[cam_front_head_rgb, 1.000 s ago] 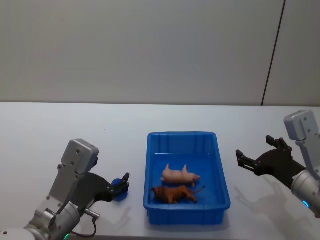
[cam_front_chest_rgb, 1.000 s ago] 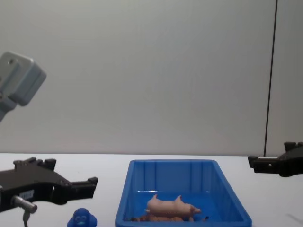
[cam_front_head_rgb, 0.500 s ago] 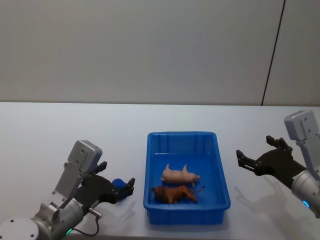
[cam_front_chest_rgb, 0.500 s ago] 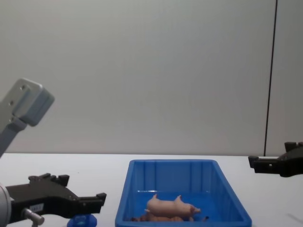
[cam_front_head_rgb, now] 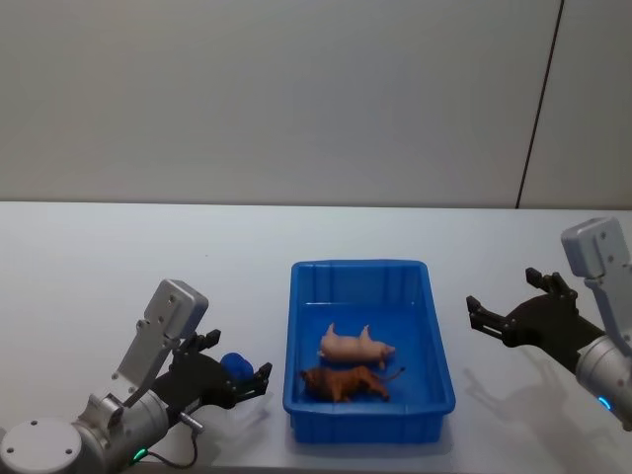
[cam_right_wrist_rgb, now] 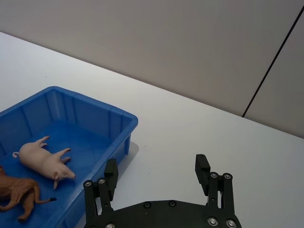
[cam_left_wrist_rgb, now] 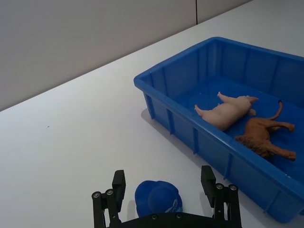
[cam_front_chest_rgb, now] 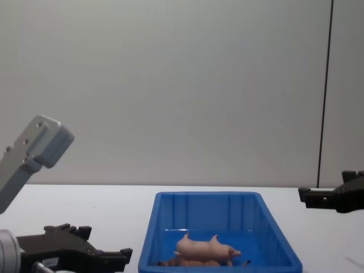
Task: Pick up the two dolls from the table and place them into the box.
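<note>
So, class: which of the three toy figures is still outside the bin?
The blue rounded figure, on the table between the left gripper's open jaws; pink pig and brown animal lie in the blue bin.

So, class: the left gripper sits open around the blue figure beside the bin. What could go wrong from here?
1. The blue figure is rounded, and the open left gripper brackets it on the table; closing off-centre might squirt it out.
2. The bin stands close by with a raised rim; a low carry could clip it.
3. The pig and brown animal already lie inside; a drop could land on them and bounce.
</note>
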Available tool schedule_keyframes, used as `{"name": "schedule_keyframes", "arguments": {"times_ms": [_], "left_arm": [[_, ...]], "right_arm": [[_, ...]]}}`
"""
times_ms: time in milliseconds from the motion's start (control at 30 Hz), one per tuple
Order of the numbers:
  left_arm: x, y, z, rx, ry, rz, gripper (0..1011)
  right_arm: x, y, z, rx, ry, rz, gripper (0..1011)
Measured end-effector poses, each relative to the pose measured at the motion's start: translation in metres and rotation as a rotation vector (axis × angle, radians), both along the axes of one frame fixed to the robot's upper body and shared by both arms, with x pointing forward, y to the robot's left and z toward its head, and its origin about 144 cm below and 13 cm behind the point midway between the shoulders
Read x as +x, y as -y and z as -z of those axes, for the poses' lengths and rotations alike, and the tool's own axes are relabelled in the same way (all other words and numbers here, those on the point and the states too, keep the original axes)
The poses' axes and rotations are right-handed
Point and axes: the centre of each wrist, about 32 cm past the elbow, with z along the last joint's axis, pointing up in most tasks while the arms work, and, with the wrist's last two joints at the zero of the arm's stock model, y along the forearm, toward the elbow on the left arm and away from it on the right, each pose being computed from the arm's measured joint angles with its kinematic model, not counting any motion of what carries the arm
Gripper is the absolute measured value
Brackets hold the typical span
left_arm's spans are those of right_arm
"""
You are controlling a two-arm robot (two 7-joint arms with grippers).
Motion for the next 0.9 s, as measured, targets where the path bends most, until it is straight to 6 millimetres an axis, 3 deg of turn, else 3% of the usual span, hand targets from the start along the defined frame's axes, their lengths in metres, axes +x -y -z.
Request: {"name": "schedule_keyframes", "arguments": {"times_ms": [633, 900], "left_arm": [[0.007, -0.007, 0.012, 0.001, -0.058, 0.007, 989], [0.012, -0.010, 0.015, 0.004, -0.071, 0.003, 776]], "right_arm": [[0.000, 0.000, 0.000, 0.000, 0.000, 0.000, 1000], [0.000, 0.000, 0.000, 0.000, 0.000, 0.000, 1000]]}}
